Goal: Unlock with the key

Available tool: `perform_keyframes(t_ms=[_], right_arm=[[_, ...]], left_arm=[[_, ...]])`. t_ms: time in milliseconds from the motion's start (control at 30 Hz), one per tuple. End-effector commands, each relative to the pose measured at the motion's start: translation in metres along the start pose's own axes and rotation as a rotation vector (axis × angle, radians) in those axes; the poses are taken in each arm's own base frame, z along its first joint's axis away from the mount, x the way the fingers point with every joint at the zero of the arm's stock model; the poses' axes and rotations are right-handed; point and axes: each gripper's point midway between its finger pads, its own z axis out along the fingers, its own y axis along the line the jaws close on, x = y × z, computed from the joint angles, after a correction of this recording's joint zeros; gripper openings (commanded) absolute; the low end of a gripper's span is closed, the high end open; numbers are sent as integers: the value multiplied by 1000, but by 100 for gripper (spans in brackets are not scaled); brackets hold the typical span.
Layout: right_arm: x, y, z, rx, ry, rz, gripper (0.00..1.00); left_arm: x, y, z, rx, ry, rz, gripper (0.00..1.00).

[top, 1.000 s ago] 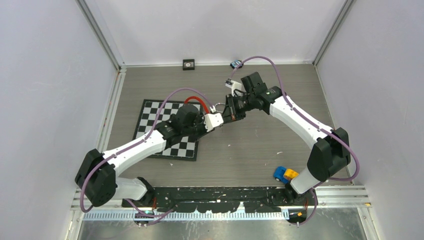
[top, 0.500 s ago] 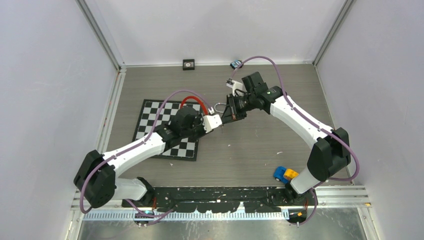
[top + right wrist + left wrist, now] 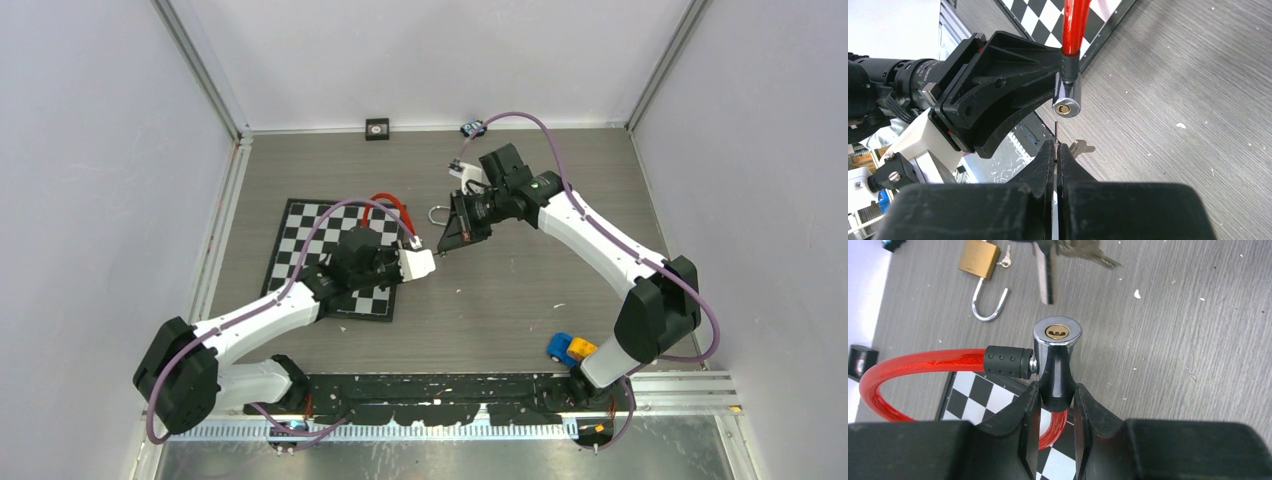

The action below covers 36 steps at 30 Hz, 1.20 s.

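My left gripper (image 3: 1055,390) is shut on the chrome lock cylinder (image 3: 1057,357) of a red cable lock (image 3: 913,365). The cylinder's brass keyhole (image 3: 1057,331) is in view of the left wrist camera. My right gripper (image 3: 1056,146) is shut on the key (image 3: 1056,132), whose thin blade shows edge-on and points up at the keyhole (image 3: 1063,108) with a small gap between them. A second key (image 3: 1081,147) on the same bunch hangs beside the right fingers. In the top view the left gripper (image 3: 420,262) and the right gripper (image 3: 455,235) stand close together over mid-table.
A brass padlock (image 3: 979,259) with its shackle open lies on the table beyond the cylinder. A checkered board (image 3: 300,250) lies under the left arm. A blue-and-yellow toy (image 3: 570,348) sits near the right base. Two small items (image 3: 376,128) (image 3: 471,128) lie by the back wall.
The left gripper has barely shifted the lock cylinder, which stays just short of the key. The right gripper has barely moved.
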Motion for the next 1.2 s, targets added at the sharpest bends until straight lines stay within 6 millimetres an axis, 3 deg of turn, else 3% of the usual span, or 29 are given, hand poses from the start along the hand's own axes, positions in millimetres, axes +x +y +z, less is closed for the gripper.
perform_keyframes(t_ms=[0,233,633,1167], right_arm=[[-10,24,-11,-14,-35,-75,1],[-12,25,-6,6,-26,-96,1],[-14,11,0,69,-35,-62,1],[-20,19,8,17,-24,-27,1]], left_arm=[[-42,35,-11,-145,-159,106,0],[-40,36,-11,-170,-170,110,0],[-39,38,-9,-183,-157,81,0],[-35,35,-4,-174,-140,81,0]])
